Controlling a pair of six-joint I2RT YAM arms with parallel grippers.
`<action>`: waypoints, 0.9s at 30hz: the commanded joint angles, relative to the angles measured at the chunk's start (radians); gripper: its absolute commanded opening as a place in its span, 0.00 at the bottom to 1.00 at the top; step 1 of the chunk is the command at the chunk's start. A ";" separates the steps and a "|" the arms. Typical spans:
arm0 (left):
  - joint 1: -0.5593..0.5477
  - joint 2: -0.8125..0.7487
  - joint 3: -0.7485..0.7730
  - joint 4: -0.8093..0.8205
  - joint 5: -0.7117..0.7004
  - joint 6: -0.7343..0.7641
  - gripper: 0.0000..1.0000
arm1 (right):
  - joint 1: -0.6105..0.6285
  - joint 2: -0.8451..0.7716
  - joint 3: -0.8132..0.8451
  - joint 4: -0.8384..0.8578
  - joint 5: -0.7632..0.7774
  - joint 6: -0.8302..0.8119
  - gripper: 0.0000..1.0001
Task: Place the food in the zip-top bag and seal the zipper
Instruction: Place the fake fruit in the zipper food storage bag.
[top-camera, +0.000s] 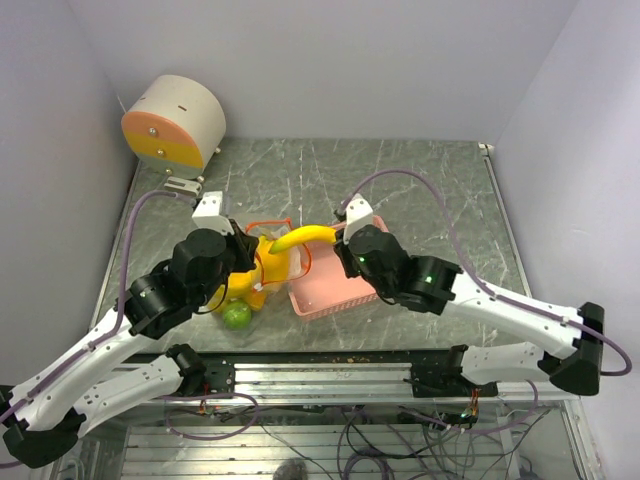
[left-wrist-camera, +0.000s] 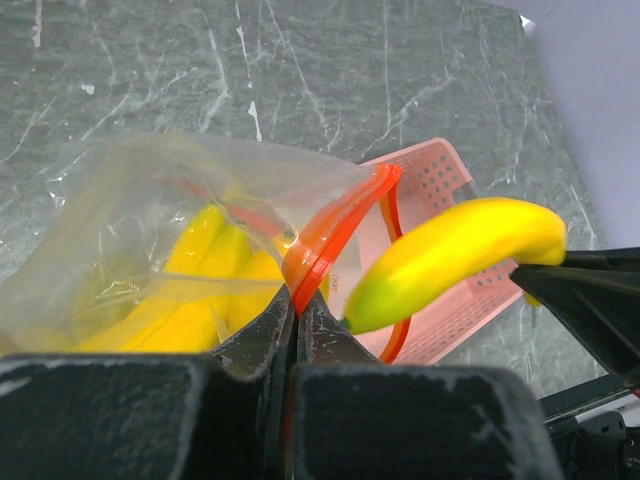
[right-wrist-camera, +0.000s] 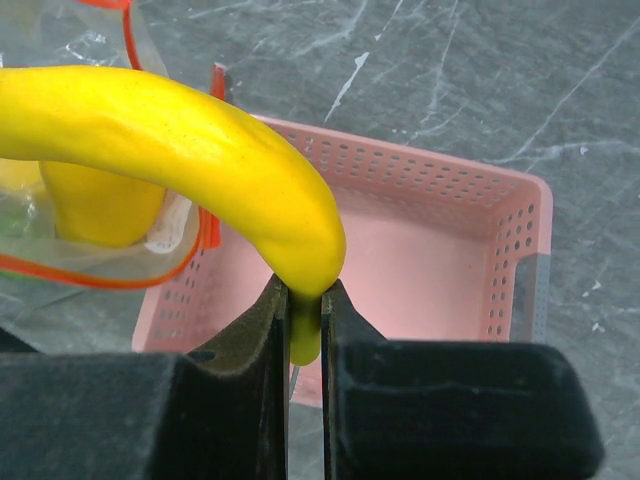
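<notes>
My left gripper (left-wrist-camera: 297, 300) is shut on the red-orange zipper (left-wrist-camera: 330, 235) of the clear zip-top bag (left-wrist-camera: 150, 215), holding its mouth up. Yellow toy fruit (left-wrist-camera: 205, 285) lies inside the bag, and a bumpy green ball (top-camera: 237, 315) shows at its lower end. My right gripper (right-wrist-camera: 303, 300) is shut on the stem end of a yellow banana (right-wrist-camera: 180, 140). That banana (top-camera: 303, 237) hangs level above the table, its free tip at the bag's mouth (top-camera: 270, 240). In the left wrist view the banana (left-wrist-camera: 455, 260) points toward the open zipper loop.
A pink perforated basket (top-camera: 335, 290) stands right of the bag, under my right gripper, and looks empty (right-wrist-camera: 430, 270). A round cream and orange device (top-camera: 175, 122) sits at the back left corner. Grey walls close in the marble tabletop (top-camera: 420, 180).
</notes>
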 joint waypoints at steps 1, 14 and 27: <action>0.004 0.007 0.045 0.004 0.037 0.021 0.07 | 0.034 0.065 0.076 0.084 0.117 -0.046 0.00; 0.005 0.020 0.050 0.026 0.083 0.043 0.07 | 0.241 0.360 0.280 0.044 0.394 -0.162 0.00; 0.004 0.018 0.009 0.048 0.091 0.029 0.07 | 0.267 0.322 0.154 0.363 0.192 -0.240 0.56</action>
